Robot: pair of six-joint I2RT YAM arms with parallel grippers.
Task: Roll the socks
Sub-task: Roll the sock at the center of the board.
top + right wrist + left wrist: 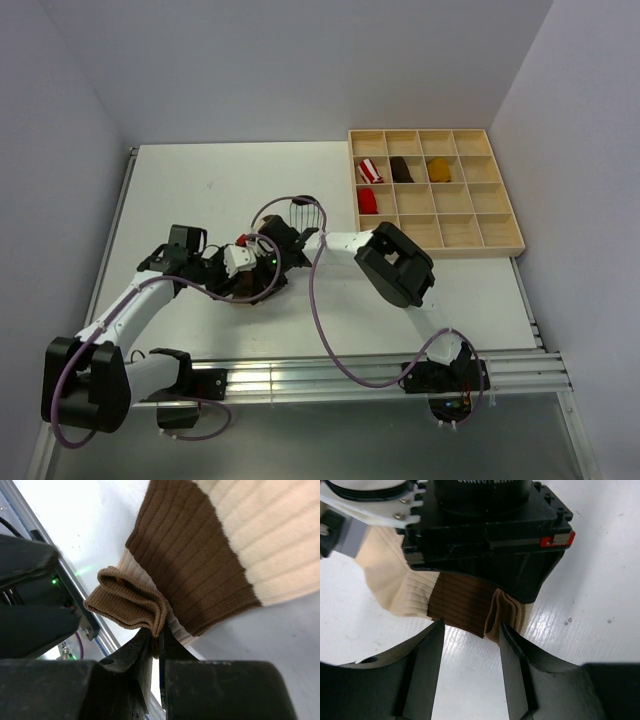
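The cream sock (395,577) with a brown band lies on the white table between both grippers; in the top view (247,292) it is mostly hidden under them. My right gripper (156,632) is shut on the sock's folded brown cuff (127,605) and holds it just above the table. My left gripper (471,630) is open, its fingertips right at the brown band's near edge, empty. The right gripper's black body (485,530) covers the sock from above. The white sock with thin black stripes (305,212) lies flat just behind the grippers.
A wooden compartment tray (505,245) stands at the back right, holding a red-and-white striped bundle (371,168), a red bundle (368,200), a dark brown bundle (401,168) and a mustard bundle (438,168). Aluminium rails (330,375) run along the near edge.
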